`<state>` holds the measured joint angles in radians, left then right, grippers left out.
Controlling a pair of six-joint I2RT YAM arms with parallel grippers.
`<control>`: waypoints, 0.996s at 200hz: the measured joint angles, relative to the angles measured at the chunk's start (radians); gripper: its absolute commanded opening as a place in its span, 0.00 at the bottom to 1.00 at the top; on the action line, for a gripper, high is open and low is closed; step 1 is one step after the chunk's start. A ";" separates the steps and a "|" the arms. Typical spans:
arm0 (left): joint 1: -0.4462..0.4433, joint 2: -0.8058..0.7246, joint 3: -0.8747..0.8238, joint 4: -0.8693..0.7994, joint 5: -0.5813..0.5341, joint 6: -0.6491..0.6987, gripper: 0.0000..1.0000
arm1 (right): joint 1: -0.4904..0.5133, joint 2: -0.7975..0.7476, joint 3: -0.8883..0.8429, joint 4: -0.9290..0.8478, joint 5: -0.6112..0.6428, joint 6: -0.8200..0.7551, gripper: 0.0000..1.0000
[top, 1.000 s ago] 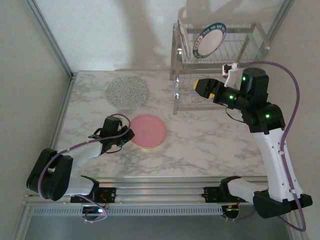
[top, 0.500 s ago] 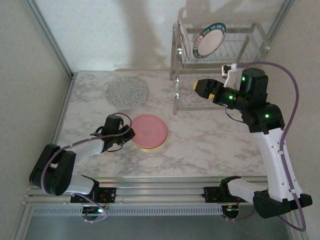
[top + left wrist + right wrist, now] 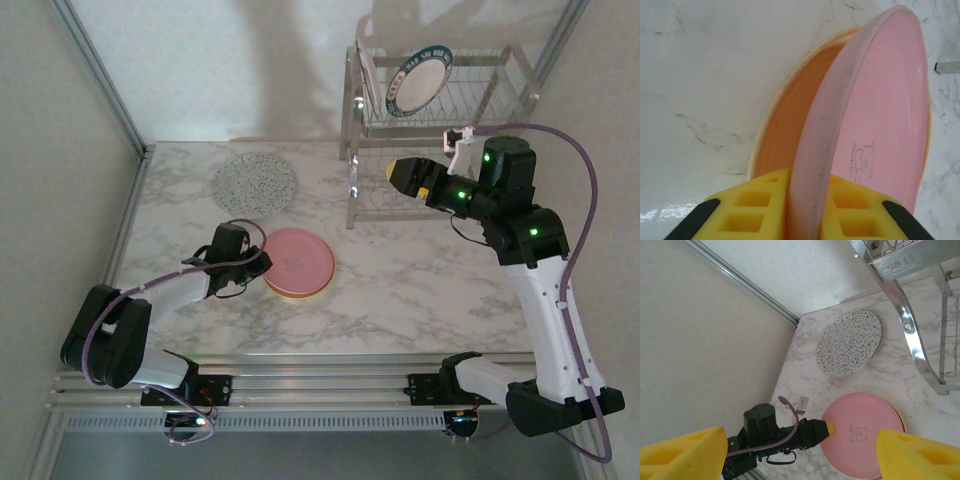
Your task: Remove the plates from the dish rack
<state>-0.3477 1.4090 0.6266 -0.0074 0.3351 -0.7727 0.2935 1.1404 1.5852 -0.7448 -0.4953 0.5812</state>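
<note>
1. The left gripper lies low over the marble-patterned tabletop, at the left rim of the pink plate.
2. In the left wrist view its yellow pads sit one on each side of the pink plate's near rim. No gap shows between foam and plate, so the gripper is closed on that rim.
3. The pink plate rests on top of a tan-orange plate. Its held edge is tipped up, so the orange surface shows beneath it on one side.
4. A small bear drawing is printed on the pink plate's face.
5. A grey-speckled plate lies flat on the tabletop. It is farther back than the pink plate, apart from it, and left of the dish rack.
6. The dish rack stands at the back right of the tabletop on shiny metal legs.
7. A white plate with a dark teal rim stands tilted in its upper basket. At the basket's left end, just beside it, another plate is seen nearly edge-on; its colours are hard to make out.
8. The right gripper hangs in the air just in front of the rack, below the upper basket, pointing left.
9. In the right wrist view its yellow pads stand wide apart with nothing between them.
</note>
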 measured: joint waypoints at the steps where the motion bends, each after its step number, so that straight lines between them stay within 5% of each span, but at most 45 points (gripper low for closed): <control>1: 0.000 0.000 0.000 -0.001 0.000 0.000 0.20 | 0.000 0.000 0.000 0.000 0.000 0.000 0.78; 84: -0.029 0.008 0.068 -0.083 -0.047 0.028 0.41 | 0.000 0.000 0.000 0.000 0.000 0.000 0.78; 199: -0.062 0.050 0.167 -0.266 -0.146 0.074 0.41 | 0.000 0.006 0.014 -0.047 -0.002 -0.008 0.78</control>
<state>-0.4095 1.4586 0.7937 -0.2729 0.1886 -0.6983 0.2935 1.1465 1.5997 -0.7918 -0.4976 0.5728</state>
